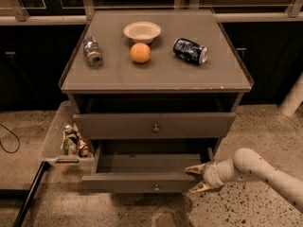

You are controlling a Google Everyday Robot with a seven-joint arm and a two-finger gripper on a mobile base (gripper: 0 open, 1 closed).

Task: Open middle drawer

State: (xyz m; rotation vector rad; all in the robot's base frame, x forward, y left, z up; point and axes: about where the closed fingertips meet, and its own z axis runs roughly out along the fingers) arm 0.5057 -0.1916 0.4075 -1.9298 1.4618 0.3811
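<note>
The middle drawer (142, 182) is a grey-brown flat front with a small round knob (156, 188). It stands pulled out below the upper drawer front (118, 126), and its inside looks empty. My gripper (191, 179) is at the right end of the pulled-out drawer's front. Its fingers are spread, one above and one below that front's edge. The white arm (255, 167) comes in from the lower right. Whatever lies under the pulled-out drawer is hidden.
On the cabinet top (222, 74) are a white bowl (142, 31), an orange (140, 52), a silver can (92, 52) and a dark blue can (190, 50), both lying down. A clear bin (57, 136) with small items is at the cabinet's left. A white post (293, 98) stands at the right.
</note>
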